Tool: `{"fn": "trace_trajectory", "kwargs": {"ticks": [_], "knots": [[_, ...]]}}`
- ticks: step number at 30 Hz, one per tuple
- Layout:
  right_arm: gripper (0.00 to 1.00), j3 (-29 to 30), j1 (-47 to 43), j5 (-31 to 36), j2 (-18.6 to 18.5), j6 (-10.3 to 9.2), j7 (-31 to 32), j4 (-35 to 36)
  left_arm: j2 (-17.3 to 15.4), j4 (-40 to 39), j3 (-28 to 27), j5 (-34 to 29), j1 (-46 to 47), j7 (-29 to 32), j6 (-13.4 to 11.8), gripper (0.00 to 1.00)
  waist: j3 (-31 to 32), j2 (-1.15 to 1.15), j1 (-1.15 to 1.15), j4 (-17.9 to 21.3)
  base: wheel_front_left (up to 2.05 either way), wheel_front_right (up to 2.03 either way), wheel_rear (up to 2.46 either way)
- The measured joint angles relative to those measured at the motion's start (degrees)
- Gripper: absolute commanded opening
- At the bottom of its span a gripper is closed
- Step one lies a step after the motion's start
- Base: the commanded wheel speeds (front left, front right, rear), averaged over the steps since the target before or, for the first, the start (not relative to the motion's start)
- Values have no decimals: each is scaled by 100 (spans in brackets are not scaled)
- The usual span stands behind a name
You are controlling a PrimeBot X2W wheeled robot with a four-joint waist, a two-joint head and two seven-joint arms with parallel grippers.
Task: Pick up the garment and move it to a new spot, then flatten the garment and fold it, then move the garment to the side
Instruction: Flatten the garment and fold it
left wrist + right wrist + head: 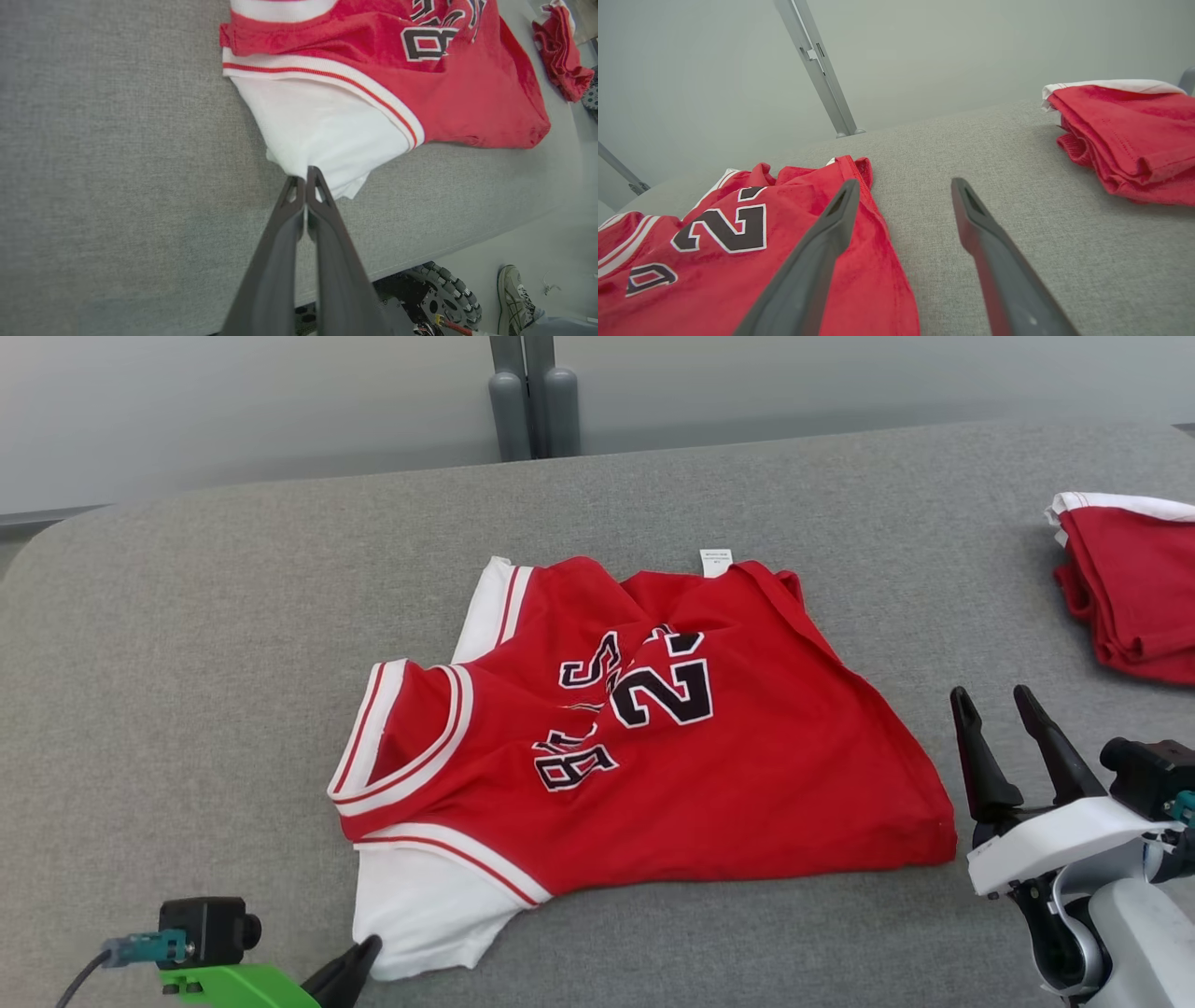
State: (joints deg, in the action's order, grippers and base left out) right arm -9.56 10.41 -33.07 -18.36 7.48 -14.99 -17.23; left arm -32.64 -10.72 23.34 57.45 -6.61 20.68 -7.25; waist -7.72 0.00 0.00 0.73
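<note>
The garment [653,756] is a red jersey with white trim, black numbers and a white sleeve, lying rumpled in the middle of the grey padded table [187,663]. My left gripper [369,952] sits at the lower left, shut on the white sleeve's near edge. In the left wrist view its fingertips [306,175] are pressed together on the garment [327,126]. My right gripper [994,705] hovers open just right of the red hem, holding nothing. In the right wrist view its fingers [903,186] stand apart over bare table beside the garment [738,242].
A second red cloth, folded [1134,588], lies at the table's far right edge [1134,135]. A grey post [527,397] stands behind the table. Below the table's near edge, the left wrist view shows a wheel [444,289] and a person's shoe [514,298].
</note>
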Motion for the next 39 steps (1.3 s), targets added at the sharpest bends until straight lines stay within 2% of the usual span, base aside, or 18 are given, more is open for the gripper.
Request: {"fn": "trace_trajectory", "kwargs": {"ticks": [1,2,7,14,19,26,28,33,39], "knots": [[100,-19,14,0,-1,0,1,-25,54,114,20,34,-9,0,-9,43,-4,0,0,-15,0,0,0],[100,-30,30,0,-2,0,1,-42,113,235,62,59,-20,11,-9,100,-3,0,0,-26,0,0,0],[100,-75,58,0,-23,0,1,-115,296,883,199,-73,-5,-218,44,100,36,0,0,-57,0,0,0],[100,-46,55,2,-59,0,2,-129,211,795,-138,-510,53,-1057,10,100,84,0,0,-139,0,0,0],[100,-74,53,19,-9,0,1,-121,185,683,-331,-1005,168,-1881,-65,100,151,0,0,-161,0,0,0],[100,53,-15,102,154,0,0,10,428,778,-614,-1534,176,-3216,-193,100,359,0,0,-114,0,0,0],[100,110,-34,152,209,0,0,136,450,745,-780,-1773,203,-3433,-291,100,427,0,0,-78,0,0,0],[100,167,-105,266,330,0,-1,352,688,494,-1190,-2303,238,-3548,-446,100,564,0,0,-5,0,0,0],[100,240,-207,584,573,0,-1,426,1171,488,-1405,-2851,24,-3573,-272,100,725,0,0,49,0,0,0]]}}
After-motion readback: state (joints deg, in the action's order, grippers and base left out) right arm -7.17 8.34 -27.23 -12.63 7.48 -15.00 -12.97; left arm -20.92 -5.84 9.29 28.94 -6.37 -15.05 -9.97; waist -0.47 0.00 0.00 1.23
